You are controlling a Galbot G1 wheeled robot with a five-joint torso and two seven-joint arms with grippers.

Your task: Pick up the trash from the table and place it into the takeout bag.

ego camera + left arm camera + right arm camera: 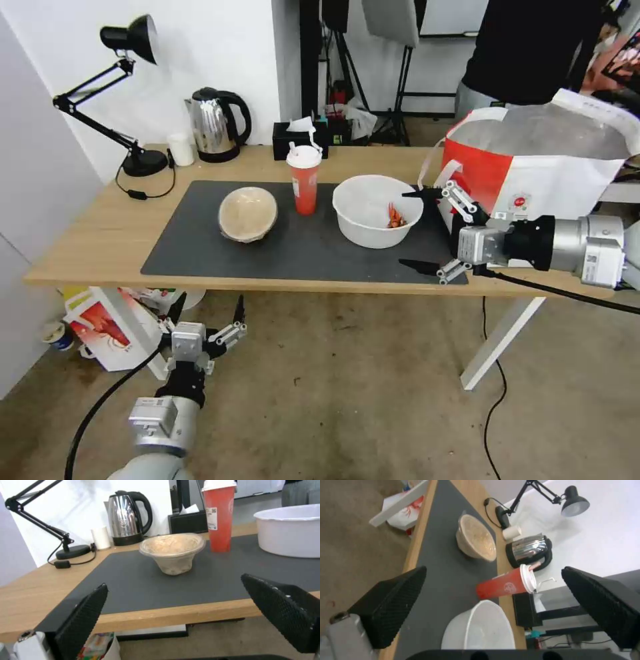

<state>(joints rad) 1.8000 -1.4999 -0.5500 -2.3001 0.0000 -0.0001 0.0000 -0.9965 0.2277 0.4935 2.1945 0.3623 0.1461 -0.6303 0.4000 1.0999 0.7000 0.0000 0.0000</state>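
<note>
Head view: on the desk (93, 240), 3 bits of trash in a row on the dark mat (200, 247), toward its back edge: tan bowl (247, 213) nearest the lamp end, red cup (305, 180) in the middle, white bowl (377, 210) nearest the takeout bag (533, 160), which stands at the desk's right end. Right gripper (419, 230) fingers spread wide, just beside the white bowl, holding nothing. Left gripper (207, 313) just above table height, in front of the desk's front edge, fingers wide, empty. Left wrist view: tan bowl (172, 552) upright beyond the front edge, red cup (219, 515) behind it. Right wrist view: white bowl (480, 630) between the wide fingers (391, 605), red cup (506, 586) beyond.
</note>
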